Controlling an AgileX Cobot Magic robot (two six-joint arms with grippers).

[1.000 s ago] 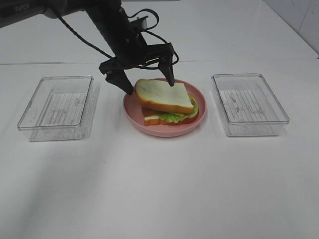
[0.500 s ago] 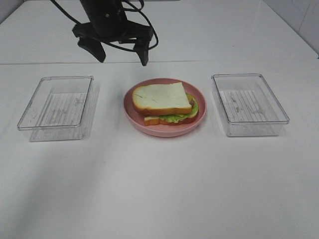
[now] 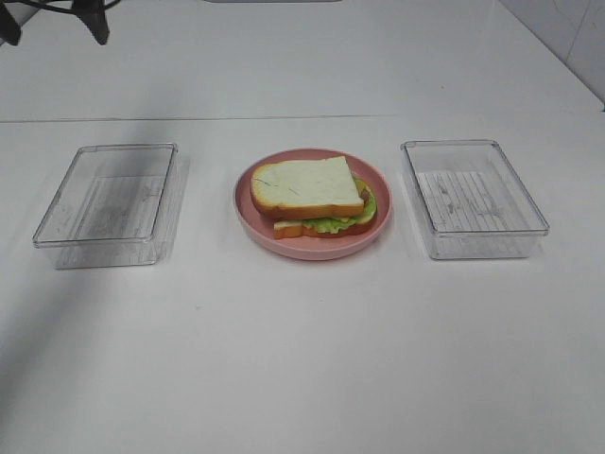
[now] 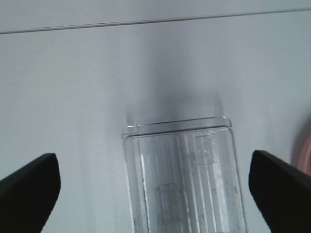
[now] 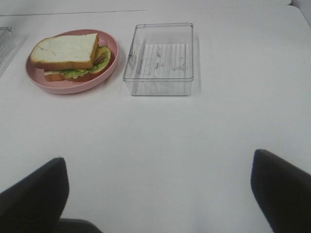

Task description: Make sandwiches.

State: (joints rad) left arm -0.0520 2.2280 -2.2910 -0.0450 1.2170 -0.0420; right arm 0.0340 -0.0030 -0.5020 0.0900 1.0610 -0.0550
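Sandwich [image 3: 312, 197] sits assembled on my round pink plate [image 3: 253, 216] at the centre of the overhead frame. Its top is a square slice of white bread with an orange-brown crust, smooth and slightly skewed over the layers beneath. Ruffled green lettuce pokes out along the near and right edges, a sliver of reddish-brown filling shows at the right, and a second crusted slice lies underneath.

Two clear plastic trays flank the plate, both rectangular with rounded corners and ribbed floors: the left tray [image 3: 106, 201] at middle left, the right tray [image 3: 471, 197] at middle right, each well apart from the plate. Everything rests on a smooth matte white table [image 3: 302, 359].

My right gripper [image 5: 160, 194] has its dark, blunt fingers spread wide over bare tabletop, holding nothing. My left gripper [image 4: 155, 184] is likewise spread, hovering above the left tray with nothing between its fingers. Farthest back, its dark fingertips [image 3: 95, 24] show only at the upper left corner.
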